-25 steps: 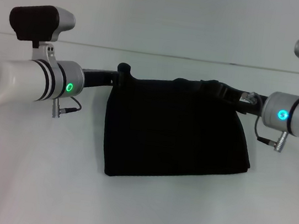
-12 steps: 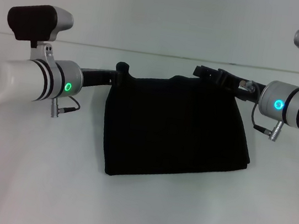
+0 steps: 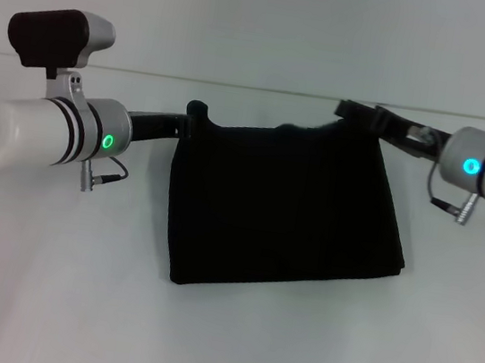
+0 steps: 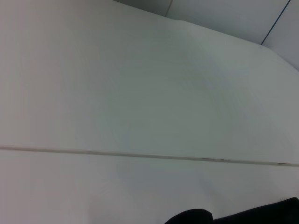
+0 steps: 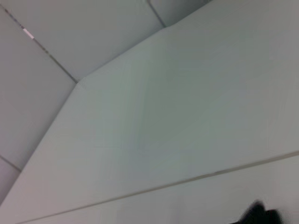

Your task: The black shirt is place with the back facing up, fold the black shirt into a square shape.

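The black shirt (image 3: 284, 210) lies folded into a compact, roughly square block on the white table (image 3: 45, 298), plain black side up with no print showing. My left gripper (image 3: 198, 110) rests at the shirt's far left corner, touching the fabric. My right gripper (image 3: 350, 109) hovers above and just beyond the far right corner, clear of the cloth and holding nothing. In the left wrist view only a dark strip of the shirt (image 4: 266, 212) shows.
Bare white tabletop surrounds the shirt on the near side and on both flanks. A white wall (image 3: 265, 22) rises behind the table's far edge. Both forearms reach in from the sides at the height of the shirt's far edge.
My right gripper has let go of the shirt's far right corner and drawn back to the right and upward. The left arm has barely moved and the shirt has stayed flat.
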`<control>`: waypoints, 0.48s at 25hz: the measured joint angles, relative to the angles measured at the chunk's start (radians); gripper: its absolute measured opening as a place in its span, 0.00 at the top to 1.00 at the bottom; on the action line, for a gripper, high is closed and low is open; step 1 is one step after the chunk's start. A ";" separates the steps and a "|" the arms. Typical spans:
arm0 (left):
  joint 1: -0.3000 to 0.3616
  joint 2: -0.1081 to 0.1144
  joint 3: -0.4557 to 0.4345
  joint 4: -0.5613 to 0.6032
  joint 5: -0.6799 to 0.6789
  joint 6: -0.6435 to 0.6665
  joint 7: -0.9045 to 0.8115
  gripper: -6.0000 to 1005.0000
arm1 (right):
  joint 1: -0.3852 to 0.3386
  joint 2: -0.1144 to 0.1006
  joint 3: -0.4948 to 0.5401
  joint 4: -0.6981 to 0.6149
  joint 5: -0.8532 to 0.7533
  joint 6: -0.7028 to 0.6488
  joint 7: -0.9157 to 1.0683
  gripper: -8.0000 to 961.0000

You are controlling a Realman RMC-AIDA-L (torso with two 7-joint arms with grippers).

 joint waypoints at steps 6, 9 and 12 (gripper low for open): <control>0.003 0.001 -0.003 0.000 0.000 0.000 0.002 0.98 | -0.033 -0.061 0.000 -0.013 0.000 -0.047 0.000 0.26; 0.004 0.002 -0.007 0.000 0.000 0.000 0.002 0.98 | -0.057 -0.077 0.001 -0.048 0.001 -0.112 -0.001 0.26; 0.006 0.004 -0.007 0.000 0.000 0.000 0.003 0.98 | -0.076 -0.080 -0.002 -0.086 -0.001 -0.186 -0.001 0.26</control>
